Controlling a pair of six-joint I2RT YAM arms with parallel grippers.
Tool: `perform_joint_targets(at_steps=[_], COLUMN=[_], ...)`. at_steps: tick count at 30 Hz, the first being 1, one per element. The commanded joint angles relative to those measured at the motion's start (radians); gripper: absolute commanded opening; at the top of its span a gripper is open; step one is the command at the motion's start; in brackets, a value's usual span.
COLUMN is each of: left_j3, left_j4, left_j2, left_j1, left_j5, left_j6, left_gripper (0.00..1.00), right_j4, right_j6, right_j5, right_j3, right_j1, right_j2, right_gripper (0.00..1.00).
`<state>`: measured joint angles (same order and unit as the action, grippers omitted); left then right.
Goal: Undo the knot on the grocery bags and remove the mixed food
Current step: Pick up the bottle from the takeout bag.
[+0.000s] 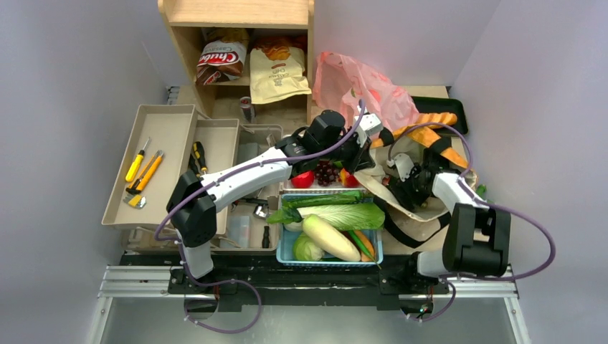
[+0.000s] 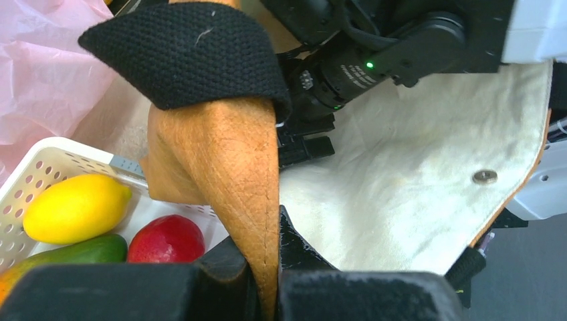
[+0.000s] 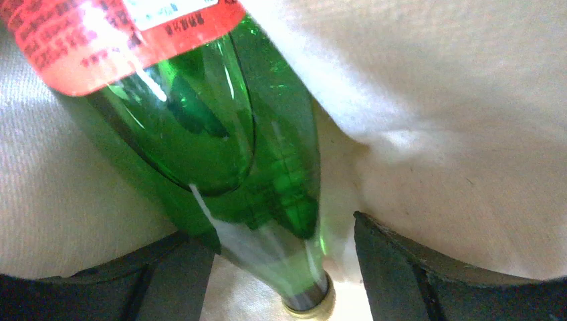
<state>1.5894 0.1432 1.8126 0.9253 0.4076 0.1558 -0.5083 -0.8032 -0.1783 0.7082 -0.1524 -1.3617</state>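
Observation:
The pink plastic bag [image 1: 358, 86] stands crumpled at the back; its knot does not show. My left gripper [image 2: 277, 267] is shut on the brown rim [image 2: 234, 160] of a bag with a black strap [image 2: 187, 53] and a cream lining [image 2: 414, 194]. Inside that bag, my right gripper [image 3: 281, 234] is open, its jaws on either side of the neck of a green glass bottle [image 3: 220, 134] with a red label. A blue basket [image 1: 287, 247] holds napa cabbage [image 1: 351, 215], daikon [image 1: 331, 238], cucumber [image 1: 323, 201] and carrot [image 1: 364, 244]. A white basket [image 2: 40, 160] holds a red apple [image 2: 166, 239], grapes [image 1: 327, 172] and a lemon [image 2: 77, 207].
A wooden shelf [image 1: 236, 14] at the back holds a brown Chubs bag [image 1: 221, 61] and a tan snack bag [image 1: 278, 75]. Tan trays [image 1: 172, 125] with screwdrivers lie at the left. Baguettes [image 1: 430, 122] lie in a black tray [image 1: 455, 107] at the back right.

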Motion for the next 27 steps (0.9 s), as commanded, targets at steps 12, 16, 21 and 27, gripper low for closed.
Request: perform_joint_targets(at_steps=[12, 16, 21, 27], left_j3=[0.094, 0.103, 0.102, 0.14], left_j4=[-0.047, -0.041, -0.033, -0.006], left_j2=[-0.008, -0.002, 0.01, 0.047], left_j1=[0.013, 0.014, 0.022, 0.034], left_j5=[0.042, 0.029, -0.01, -0.066], left_j6=[-0.018, -0.02, -0.029, -0.013], left_gripper=[0.0, 0.0, 0.0, 0.0], right_j4=[-0.098, -0.164, -0.311, -0.438], right_j6=[-0.096, -0.079, -0.035, -0.039], right_j5=[-0.084, -0.093, -0.129, -0.144], right_j3=[0.049, 0.108, 0.243, 0.34], right_j1=[-0.037, -0.037, -0.036, -0.034], right_j2=[-0.221, -0.113, 0.058, 0.17], right_gripper=[0.2, 0.0, 0.0, 0.0])
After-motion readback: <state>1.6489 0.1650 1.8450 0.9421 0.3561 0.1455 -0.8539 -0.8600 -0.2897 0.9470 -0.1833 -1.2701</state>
